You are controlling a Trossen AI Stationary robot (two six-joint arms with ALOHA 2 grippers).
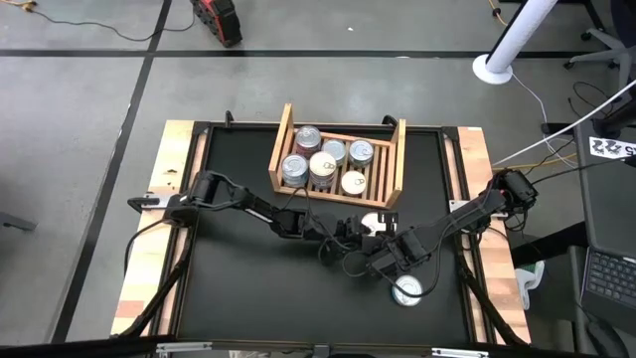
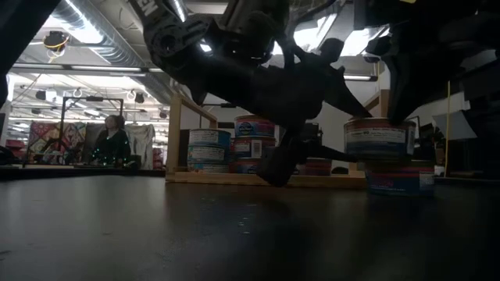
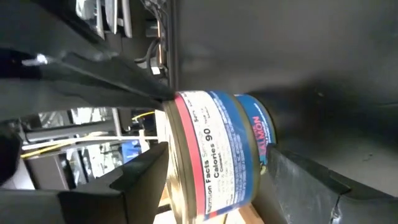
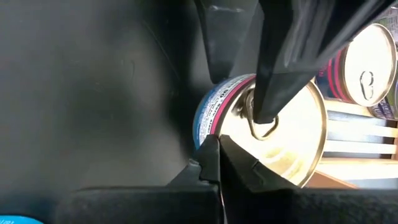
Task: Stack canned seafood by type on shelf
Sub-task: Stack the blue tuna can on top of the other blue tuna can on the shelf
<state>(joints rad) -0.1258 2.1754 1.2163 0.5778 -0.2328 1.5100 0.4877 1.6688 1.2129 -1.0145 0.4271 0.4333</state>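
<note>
A tin with a blue and red side label [image 1: 373, 224] sits between the fingers of my left gripper [image 1: 360, 227] in the middle of the table, just in front of the wooden shelf [image 1: 281, 149]. In the low view this tin [image 2: 379, 139] hangs above the table top. Several tins [image 1: 323, 164] stand in the shelf on its slatted base. Another tin [image 1: 407, 290] stands on the table nearer the front edge. My right gripper [image 1: 386, 254] is shut, with its tips close to the held tin's near rim [image 4: 216, 155]. My left gripper pinches the tin by its flat faces: one finger [image 4: 273, 68] lies across the lid [image 4: 292, 143], the other [image 3: 298, 177] sits under the bottom. It comes in level from the table's left. The tin is lifted clear, lid up. My right gripper's shut tips stand at the tin's rim; whether they touch it I cannot tell.
The near tin [image 2: 400, 178] stands on the table below and in front of the held one. The two arms meet close together at mid-table. Black mat lies open to the left and front. A person sits far off in the room [image 2: 112, 144].
</note>
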